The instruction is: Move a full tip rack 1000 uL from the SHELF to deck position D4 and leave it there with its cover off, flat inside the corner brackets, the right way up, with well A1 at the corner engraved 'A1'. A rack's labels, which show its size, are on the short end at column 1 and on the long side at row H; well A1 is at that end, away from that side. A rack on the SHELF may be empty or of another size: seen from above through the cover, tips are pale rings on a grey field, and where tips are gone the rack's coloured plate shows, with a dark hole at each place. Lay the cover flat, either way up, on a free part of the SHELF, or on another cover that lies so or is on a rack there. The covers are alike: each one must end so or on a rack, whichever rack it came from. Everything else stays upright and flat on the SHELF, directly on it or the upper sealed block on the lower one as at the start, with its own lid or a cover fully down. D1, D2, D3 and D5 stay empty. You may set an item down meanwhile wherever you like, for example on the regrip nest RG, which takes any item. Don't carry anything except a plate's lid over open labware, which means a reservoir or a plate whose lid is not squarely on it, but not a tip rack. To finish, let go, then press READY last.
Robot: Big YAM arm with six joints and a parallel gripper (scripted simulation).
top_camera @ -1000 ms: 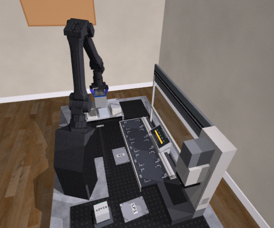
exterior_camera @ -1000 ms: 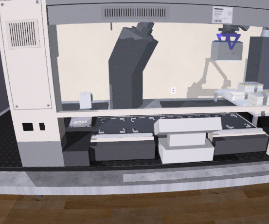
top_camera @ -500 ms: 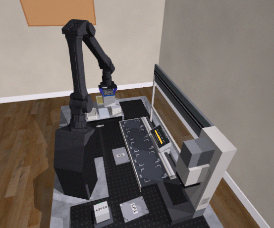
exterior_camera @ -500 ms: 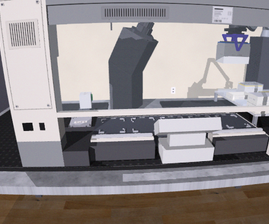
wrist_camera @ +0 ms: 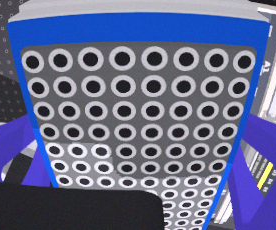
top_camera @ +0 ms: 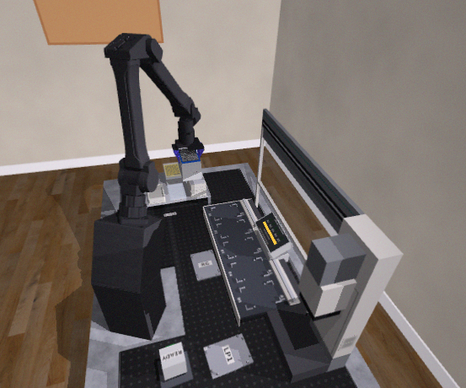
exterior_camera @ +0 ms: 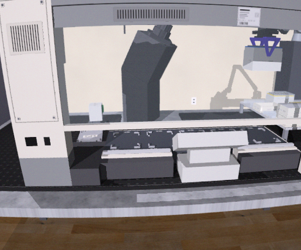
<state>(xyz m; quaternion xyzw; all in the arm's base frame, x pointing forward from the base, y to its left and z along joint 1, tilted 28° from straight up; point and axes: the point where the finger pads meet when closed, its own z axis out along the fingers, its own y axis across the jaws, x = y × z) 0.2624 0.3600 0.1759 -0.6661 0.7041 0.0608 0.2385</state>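
My gripper (top_camera: 188,153) is shut on a tip rack with a blue plate (wrist_camera: 138,122) and holds it high in the air above the shelf (top_camera: 181,191). In the wrist view pale rings on a grey field fill every place I can see, with the blue rim around them. The purple fingers clasp its two long sides. In the exterior view the rack (exterior_camera: 262,58) hangs level, well above the shelf items. The deck (top_camera: 242,257) with its corner brackets lies in front of the shelf, with nothing on it.
On the shelf stand a rack with a yellow top (top_camera: 171,170) and several white boxes (exterior_camera: 280,104). The RG nest (top_camera: 206,266), the LP1 pad (top_camera: 227,355) and the READY button (top_camera: 173,359) lie nearer the front. The white gantry (top_camera: 345,278) stands right of the deck.
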